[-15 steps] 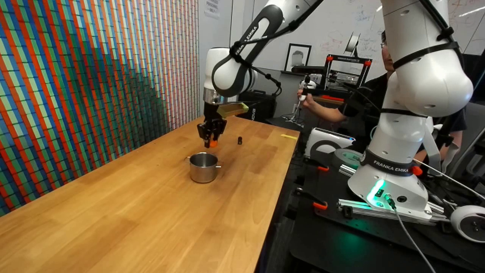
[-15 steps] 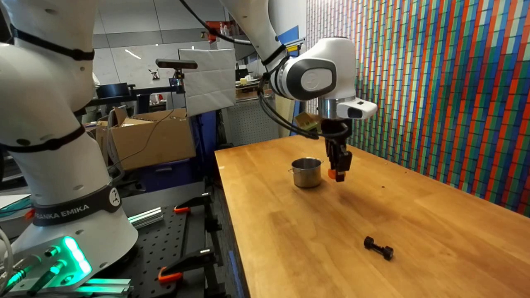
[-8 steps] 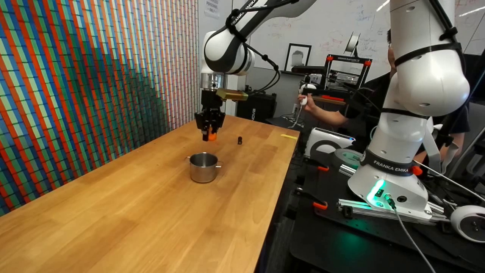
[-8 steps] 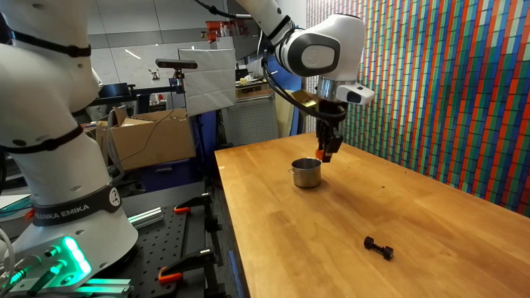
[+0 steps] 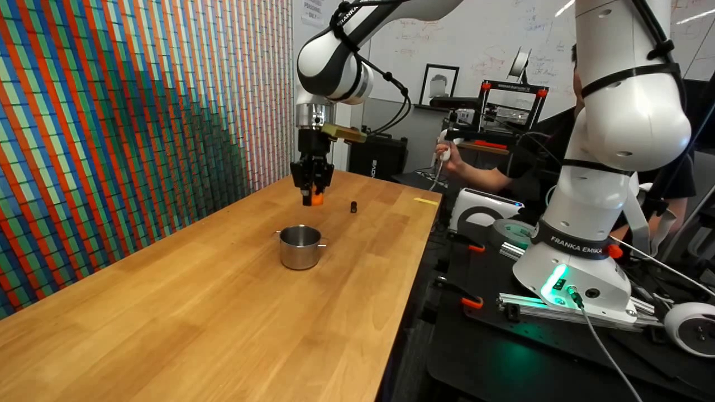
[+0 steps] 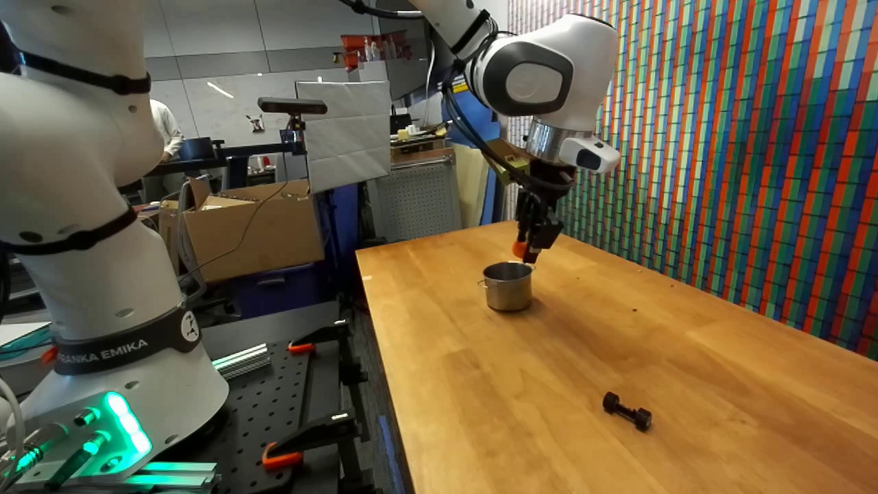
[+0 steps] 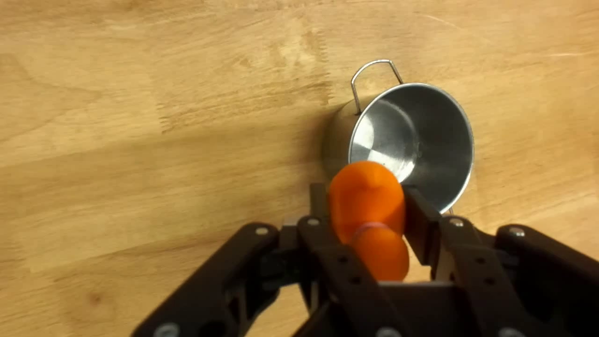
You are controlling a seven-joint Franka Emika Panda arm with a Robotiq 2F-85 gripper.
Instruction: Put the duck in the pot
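Shiny metal pot (image 6: 508,291), wooden table (image 6: 521,384)

Orange duck (image 7: 369,220), my black gripper (image 7: 366,199)
The pot (image 6: 507,295) is silver, the desk (image 6: 480,391) brown; along its far long edge, red, green and blue stripe the wall (image 6: 720,137).

In an exterior view the blk gripper (image 6: 526,253) — tilted a bit — holds the orange duck (image 6: 519,249) up off the wood tbl (image 6: 473,384), near the silver pot (image 6: 507,291), w/ a blk dumbbell-shaped obj. (image 6: 627,412) lying well apart, cardbd box (image 6: 257,233) & multicolor wall (image 6: 727,165) in bkgd.
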